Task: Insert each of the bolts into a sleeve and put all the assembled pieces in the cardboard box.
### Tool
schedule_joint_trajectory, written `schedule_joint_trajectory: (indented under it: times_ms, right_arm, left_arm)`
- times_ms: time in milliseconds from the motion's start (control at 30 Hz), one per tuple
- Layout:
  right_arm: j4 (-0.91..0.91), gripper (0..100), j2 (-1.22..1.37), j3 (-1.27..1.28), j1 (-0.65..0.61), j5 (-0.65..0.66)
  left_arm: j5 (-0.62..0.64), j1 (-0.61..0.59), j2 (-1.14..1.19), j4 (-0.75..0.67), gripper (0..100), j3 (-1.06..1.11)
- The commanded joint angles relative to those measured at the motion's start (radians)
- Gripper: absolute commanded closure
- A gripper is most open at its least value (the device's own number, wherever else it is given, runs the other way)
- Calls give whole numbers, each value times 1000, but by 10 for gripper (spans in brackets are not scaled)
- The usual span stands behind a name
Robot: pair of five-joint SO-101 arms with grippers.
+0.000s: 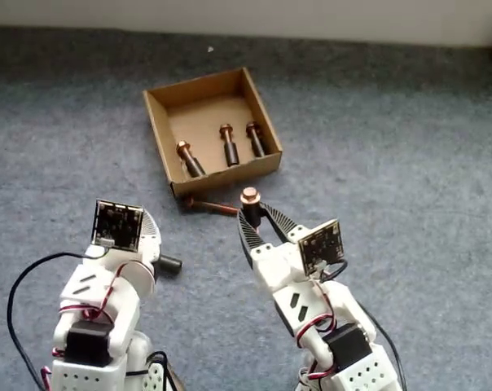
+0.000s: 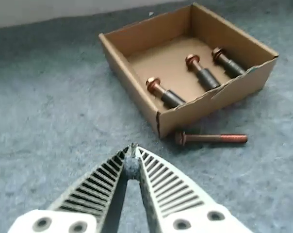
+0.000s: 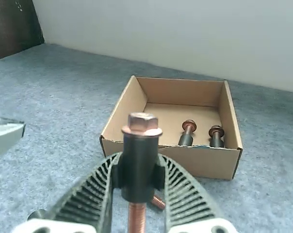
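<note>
Grey carpet [image 1: 393, 122] carries our left hand [image 2: 132, 162], pinched together and empty, then the cardboard box [image 1: 199, 88] with three assembled pieces [image 1: 230, 148]. A loose bolt [image 1: 209, 205] lies just before it; our right hand [image 3: 138, 164] clamps a bolted sleeve [image 3: 138, 145] upright.

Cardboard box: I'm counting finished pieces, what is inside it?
Three assembled pieces lie on the cardboard box floor, each a copper bolt in a dark sleeve: the left piece, middle piece, right piece. Its near wall covers the floor strip right behind it; that cannot be checked.
</note>
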Motion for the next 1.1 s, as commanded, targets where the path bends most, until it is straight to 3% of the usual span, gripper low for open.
schedule_joint_trajectory:
  times_ms: [0,233,400,800,1067]
  right_arm:
    - [39,995,-19,87,25,3]
    - [130,995,4,-185,19,3]
    - [111,995,280,-383,19,3]
    - [-395,995,1260,-835,25,9]
    - [-616,995,1773,-1106,27,9]
  left_arm:
    - [-11,-73,-7,2,993,114]
    - [-11,-73,-4,-77,993,240]
    - [-11,-70,-1,-84,993,240]
    - [-11,-77,-1,-84,993,240]
    - [-11,-77,-1,-63,993,240]
